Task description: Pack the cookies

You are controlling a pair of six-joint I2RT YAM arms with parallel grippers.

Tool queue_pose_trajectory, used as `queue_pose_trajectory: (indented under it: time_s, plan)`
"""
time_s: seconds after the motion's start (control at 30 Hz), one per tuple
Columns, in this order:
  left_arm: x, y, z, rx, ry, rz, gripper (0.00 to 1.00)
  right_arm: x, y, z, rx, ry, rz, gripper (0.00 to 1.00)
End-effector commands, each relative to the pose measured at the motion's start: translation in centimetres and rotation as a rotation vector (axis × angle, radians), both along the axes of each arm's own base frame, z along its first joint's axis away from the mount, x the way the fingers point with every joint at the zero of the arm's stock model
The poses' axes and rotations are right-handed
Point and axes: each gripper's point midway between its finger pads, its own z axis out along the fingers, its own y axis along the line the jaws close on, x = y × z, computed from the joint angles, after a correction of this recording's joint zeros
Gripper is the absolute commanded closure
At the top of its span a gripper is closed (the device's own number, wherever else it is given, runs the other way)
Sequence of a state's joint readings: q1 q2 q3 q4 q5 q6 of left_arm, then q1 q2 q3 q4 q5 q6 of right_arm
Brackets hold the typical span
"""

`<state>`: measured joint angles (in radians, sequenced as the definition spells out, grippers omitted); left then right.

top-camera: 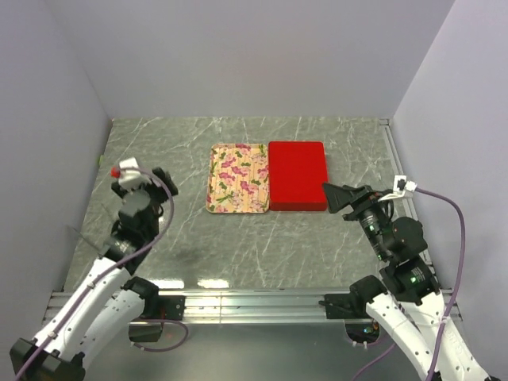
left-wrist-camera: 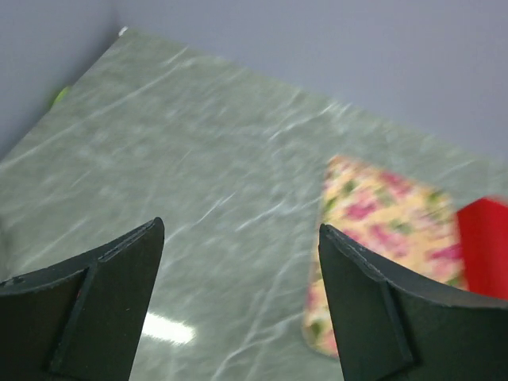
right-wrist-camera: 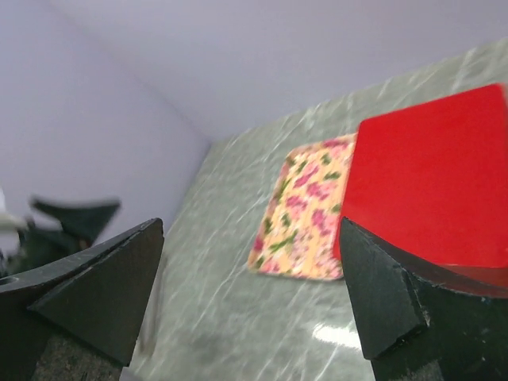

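No cookies show in any view. A red box (top-camera: 298, 175) lies flat with its smooth top up at the table's middle, touching a cream floral tray (top-camera: 237, 178) on its left. My left gripper (left-wrist-camera: 241, 230) hovers open and empty over bare table left of the tray (left-wrist-camera: 381, 222). The right gripper (right-wrist-camera: 252, 226) is also open and empty, raised just off the box's near right corner (right-wrist-camera: 432, 182), with its fingertips (top-camera: 337, 194) pointing at it. The tray (right-wrist-camera: 305, 210) lies beyond.
The grey marbled table (top-camera: 198, 254) is walled by pale panels at the back and both sides. A metal rail (top-camera: 254, 302) runs along the near edge at the arm bases. A small green mark (left-wrist-camera: 60, 95) sits at the far left wall.
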<state>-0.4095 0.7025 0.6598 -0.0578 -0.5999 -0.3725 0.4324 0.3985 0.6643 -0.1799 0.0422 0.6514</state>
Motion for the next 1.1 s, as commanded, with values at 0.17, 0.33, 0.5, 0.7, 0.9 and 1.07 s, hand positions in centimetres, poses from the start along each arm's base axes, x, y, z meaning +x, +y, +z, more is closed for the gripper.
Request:
queue_pose_trajectory:
  time_s: [0.17, 0.33, 0.5, 0.7, 0.9, 1.07]
  plan:
    - [-1.3, 4.1, -6.0, 0.088, -0.060, 0.175, 0.05, 1.6, -5.1, -1.4, -0.064, 0.147, -0.301, 0.01]
    - [-1.2, 5.2, -9.8, 0.028, -0.053, 0.206, 0.04, 1.2, -3.9, 0.0, -0.131, 0.079, -0.212, 0.00]
    - [-0.8, 6.7, -11.7, 0.064, -0.094, 0.201, 0.03, 1.4, -5.7, -0.9, -0.179, 0.087, -0.304, 0.00]
    - [1.1, 8.3, -12.5, 0.041, -0.100, 0.221, 0.02, 2.5, -5.7, -3.0, -0.294, 0.004, -0.309, 0.00]
    - [5.8, 8.2, -13.0, 0.092, -0.048, 0.172, 0.02, 4.0, -5.2, -6.2, -0.430, -0.062, -0.291, 0.00]
    - [7.6, 7.9, -13.5, 0.105, -0.079, 0.153, 0.01, 5.6, -6.1, -8.2, -0.486, -0.105, -0.375, 0.00]
